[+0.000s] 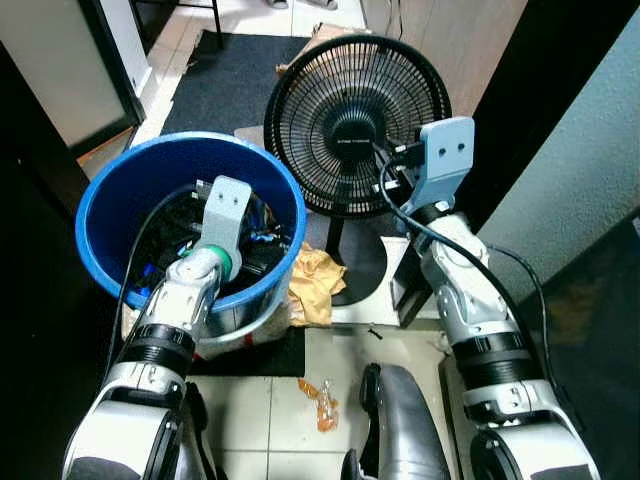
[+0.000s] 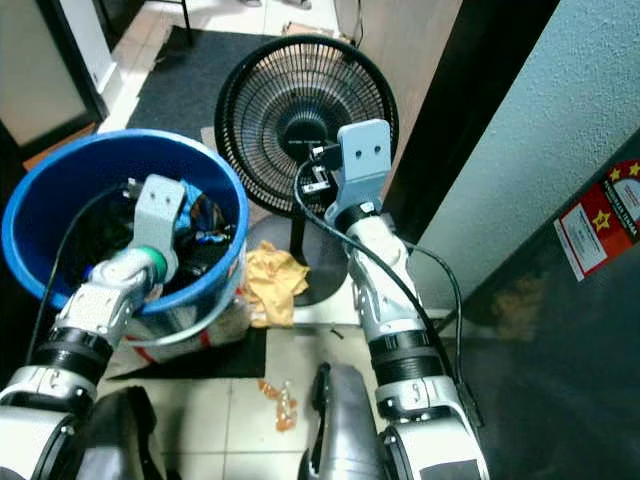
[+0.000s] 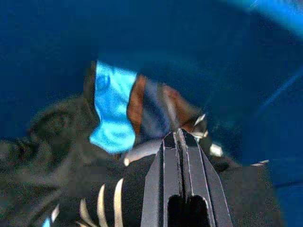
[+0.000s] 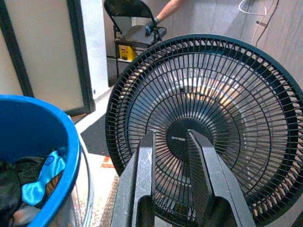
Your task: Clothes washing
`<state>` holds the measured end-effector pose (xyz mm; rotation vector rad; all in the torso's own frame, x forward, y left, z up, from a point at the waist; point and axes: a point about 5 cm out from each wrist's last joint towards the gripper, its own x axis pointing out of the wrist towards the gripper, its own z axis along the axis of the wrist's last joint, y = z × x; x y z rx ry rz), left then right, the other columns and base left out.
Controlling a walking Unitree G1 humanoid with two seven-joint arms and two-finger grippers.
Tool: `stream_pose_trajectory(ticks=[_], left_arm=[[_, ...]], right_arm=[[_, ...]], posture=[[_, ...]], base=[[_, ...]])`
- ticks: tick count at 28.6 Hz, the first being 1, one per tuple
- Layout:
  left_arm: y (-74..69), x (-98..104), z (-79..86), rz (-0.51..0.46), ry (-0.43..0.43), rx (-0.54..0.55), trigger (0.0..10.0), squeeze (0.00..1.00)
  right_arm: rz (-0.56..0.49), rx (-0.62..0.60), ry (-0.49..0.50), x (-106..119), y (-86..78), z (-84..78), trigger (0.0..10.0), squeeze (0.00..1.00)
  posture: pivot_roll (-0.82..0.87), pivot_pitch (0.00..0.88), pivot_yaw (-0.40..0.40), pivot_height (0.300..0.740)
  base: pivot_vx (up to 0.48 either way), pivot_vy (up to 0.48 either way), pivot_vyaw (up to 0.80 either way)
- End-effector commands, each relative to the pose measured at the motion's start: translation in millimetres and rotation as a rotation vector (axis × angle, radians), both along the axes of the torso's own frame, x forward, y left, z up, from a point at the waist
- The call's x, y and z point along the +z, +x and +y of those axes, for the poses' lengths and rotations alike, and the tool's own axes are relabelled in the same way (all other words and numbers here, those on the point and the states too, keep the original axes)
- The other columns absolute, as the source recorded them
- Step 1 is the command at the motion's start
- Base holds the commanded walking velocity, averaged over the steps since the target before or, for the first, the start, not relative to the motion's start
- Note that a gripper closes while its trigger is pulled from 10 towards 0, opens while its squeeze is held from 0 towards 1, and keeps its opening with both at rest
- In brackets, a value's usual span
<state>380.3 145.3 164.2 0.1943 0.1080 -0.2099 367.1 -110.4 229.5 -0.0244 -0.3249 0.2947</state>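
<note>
Both arms were built of silver, rounded shells joined by ribbed black rings at the forearms. The left arm carried a green collar at the wrist and ended in a pale grey-blue bracket with two small screw holes. The right arm bore a matching bracket, with black cables looping from it along the forearm. The left gripper and the right gripper each had two long, flat black fingers.
</note>
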Motion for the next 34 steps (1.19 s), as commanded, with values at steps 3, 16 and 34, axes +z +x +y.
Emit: stream_pose_trajectory(ticks=[3, 16, 34], left_arm=[[-8.4, 31, -11.5, -0.197, -0.014, -0.058, 2.1, 0.00], [-44.6, 133, -17.3, -0.590, -0.134, -0.125, 10.0, 0.00], [-118.2, 149, -66.7, -0.485, -0.390, -0.527, 10.0, 0.00]], right_arm=[[-0.008, 0.003, -0.002, 0, -1.8, -0.2, 10.0, 0.00], [-0.030, 0.016, 0.007, 6, -4.2, 3.5, 10.0, 0.00], [-0.181, 0.649, 0.230, 60, -71.1, 29.9, 10.0, 0.00]], posture=[[0.02, 0.122, -0.006, 0.390], [0.02, 0.120, -0.006, 0.390], [0.01, 0.117, 0.001, 0.390]], base=[[0.000, 0.000, 0.00], [0.000, 0.000, 0.00], [0.000, 0.000, 0.00]])
